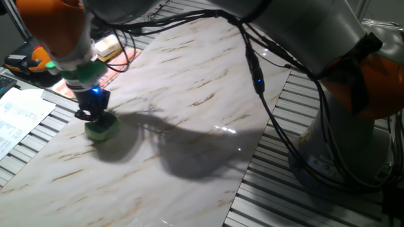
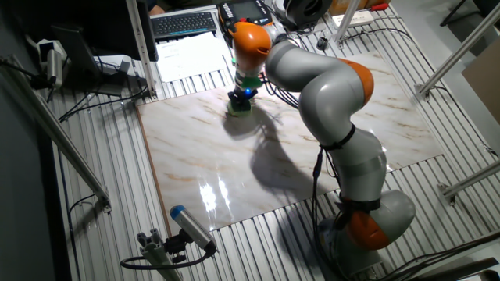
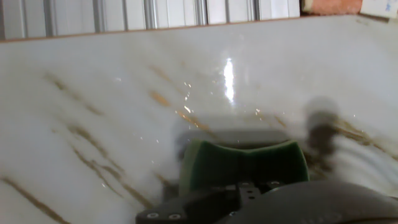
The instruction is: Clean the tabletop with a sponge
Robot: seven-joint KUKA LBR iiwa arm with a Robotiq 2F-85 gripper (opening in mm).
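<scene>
Green sponge (image 1: 102,129) is sitting on the marble surface (image 1: 189,94) toward ten o'clock in one fixed view, while the end effector (image 1: 95,115) is pinching it from above.

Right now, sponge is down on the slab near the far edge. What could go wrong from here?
1. The sponge sits close to the tabletop edge by the papers; a stroke that way could run it onto the grey slats.
2. The gripper covers the top of the sponge and has it pinched; it may slip under sideways drag.
3. Loose cables hang low over the slab and could drag across it.
</scene>
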